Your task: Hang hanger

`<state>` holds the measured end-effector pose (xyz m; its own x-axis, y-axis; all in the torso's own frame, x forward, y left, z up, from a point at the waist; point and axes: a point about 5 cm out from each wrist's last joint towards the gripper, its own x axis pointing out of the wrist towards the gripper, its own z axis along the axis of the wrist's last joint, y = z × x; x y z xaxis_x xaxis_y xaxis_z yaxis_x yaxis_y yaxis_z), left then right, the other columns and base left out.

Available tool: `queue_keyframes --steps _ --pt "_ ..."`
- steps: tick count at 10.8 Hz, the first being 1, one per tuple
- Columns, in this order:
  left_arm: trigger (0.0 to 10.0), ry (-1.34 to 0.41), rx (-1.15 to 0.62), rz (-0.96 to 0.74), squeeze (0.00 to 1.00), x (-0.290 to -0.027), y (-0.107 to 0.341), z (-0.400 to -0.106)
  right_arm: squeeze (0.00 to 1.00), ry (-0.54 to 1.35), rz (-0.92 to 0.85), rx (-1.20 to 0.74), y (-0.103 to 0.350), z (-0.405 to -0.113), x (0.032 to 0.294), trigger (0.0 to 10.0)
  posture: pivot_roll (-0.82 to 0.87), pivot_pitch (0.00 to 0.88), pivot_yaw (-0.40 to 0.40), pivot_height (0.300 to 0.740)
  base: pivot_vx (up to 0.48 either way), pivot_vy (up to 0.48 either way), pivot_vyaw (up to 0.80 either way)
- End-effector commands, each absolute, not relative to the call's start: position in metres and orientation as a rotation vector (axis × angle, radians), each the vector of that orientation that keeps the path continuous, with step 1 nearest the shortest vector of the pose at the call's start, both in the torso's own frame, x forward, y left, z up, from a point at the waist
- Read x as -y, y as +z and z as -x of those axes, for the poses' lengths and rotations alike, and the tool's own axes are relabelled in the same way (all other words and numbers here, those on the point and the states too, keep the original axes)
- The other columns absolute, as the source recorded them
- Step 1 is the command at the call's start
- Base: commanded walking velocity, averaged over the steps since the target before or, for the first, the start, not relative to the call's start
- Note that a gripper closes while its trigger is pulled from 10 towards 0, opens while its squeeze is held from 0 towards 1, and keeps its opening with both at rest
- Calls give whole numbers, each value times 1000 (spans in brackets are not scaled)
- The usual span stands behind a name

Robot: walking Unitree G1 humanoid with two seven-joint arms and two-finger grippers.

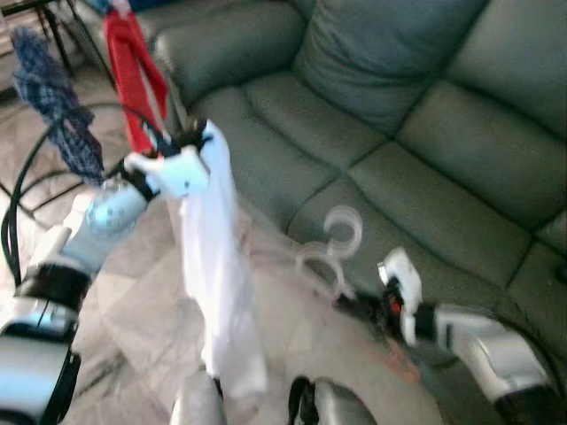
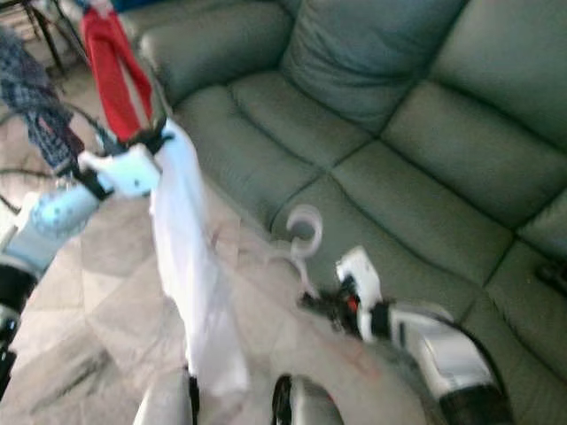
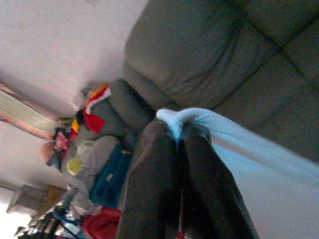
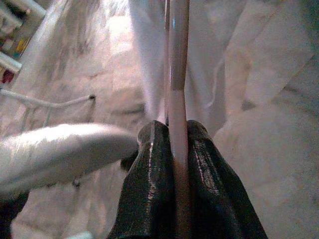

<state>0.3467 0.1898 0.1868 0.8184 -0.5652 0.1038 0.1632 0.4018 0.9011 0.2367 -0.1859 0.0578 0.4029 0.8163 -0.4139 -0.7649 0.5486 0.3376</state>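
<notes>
the robot is standing over a grey-green sofa (image 1: 416, 133) with both arms out in front of it. the left gripper (image 1: 182, 142) is raised high, its jaws pressed together on the top fold of a white garment (image 1: 213, 266), so the cloth is hanging straight down toward the tiled floor (image 1: 133, 292) instead of bunching; the left wrist view is showing the black fingers (image 3: 149, 189) pinching that white edge (image 3: 184, 117). the right gripper (image 1: 376, 305) is sitting lower, near the front edge of the sofa seat, its jaws clamped on the pale shaft of a translucent plastic hanger (image 1: 332, 248), which the right wrist view is showing running up between the fingers (image 4: 149, 194) toward the cloth. the hanger's hook is curling upward just beside the hanging garment, apart from it in the head views though blur is making contact hard to judge. holding the cloth up and the hanger low beside it is probably meant to let one be fed into the other. behind the left arm, a red garment (image 1: 133, 71) and a blue checked one (image 1: 53, 97) are hanging on a dark rack (image 1: 35, 168), likely where the hanger is going to end up.
</notes>
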Motion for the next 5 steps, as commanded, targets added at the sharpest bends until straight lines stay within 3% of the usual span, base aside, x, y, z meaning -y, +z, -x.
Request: queue_keyframes --steps 1,2,3,4,5 --pt "10000 -576 417 -1085 0 -185 179 -341 0 1033 -14 -492 76 -244 190 10000 11 137 -47 740 0 0 0" --pt "10000 -664 348 -1107 0 -185 166 -337 0 1028 24 -460 85 -249 196 10000 10 140 -47 740 0 0 0" --pt "10000 -876 108 -1209 0 -199 131 -325 0 1011 139 -432 101 -258 212 10000 6 142 -40 740 0 0 0" --pt "10000 -870 32 -1339 0 -213 127 -330 0 993 307 -458 103 -262 228 10000 0 143 -37 740 0 0 0" --pt "10000 -852 36 -1336 0 -214 129 -332 0 992 334 -466 102 -262 230 10000 -1 144 -36 740 0 0 0"
